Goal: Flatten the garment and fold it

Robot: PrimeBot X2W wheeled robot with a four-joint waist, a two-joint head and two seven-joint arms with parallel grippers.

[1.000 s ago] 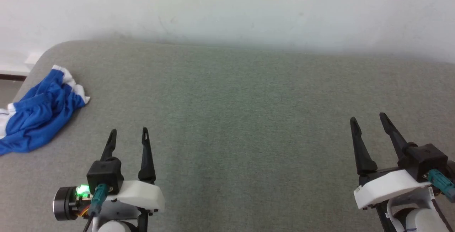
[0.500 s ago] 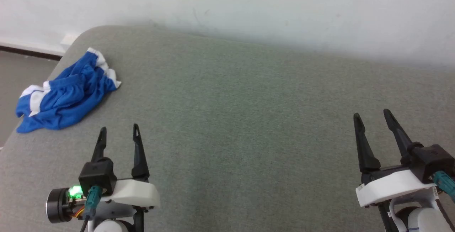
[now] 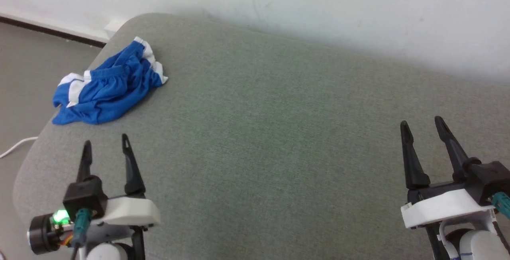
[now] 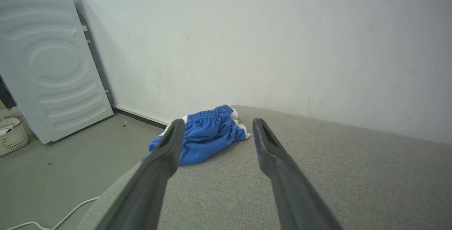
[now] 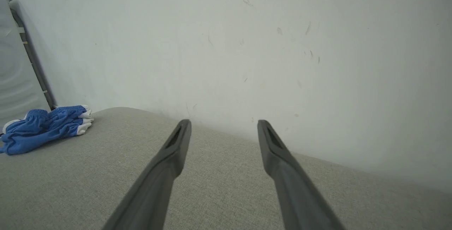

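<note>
The garment point(image 3: 109, 88), blue shorts with white trim, lies crumpled near the far left corner of the grey padded table point(image 3: 271, 132). In the left wrist view the garment point(image 4: 208, 136) sits ahead, between and beyond the fingers. It appears at the far left of the right wrist view, garment point(image 5: 42, 126). My left gripper point(image 3: 105, 146) hovers open above the table's left front, a short way from the shorts, holding nothing. My right gripper point(image 3: 422, 126) stands open at the lower right, far from the garment, also holding nothing.
A white wall point(image 3: 318, 4) runs behind the table. To the left the floor point(image 3: 24, 72) drops away past the rounded table edge, with a white cable point(image 3: 16, 146) on it. A white appliance panel point(image 4: 49, 64) and a pale basket point(image 4: 12, 134) stand by the wall.
The whole head view has swung to the left, so the garment now sits further right and higher in it. Both grippers stay open and hold nothing.
</note>
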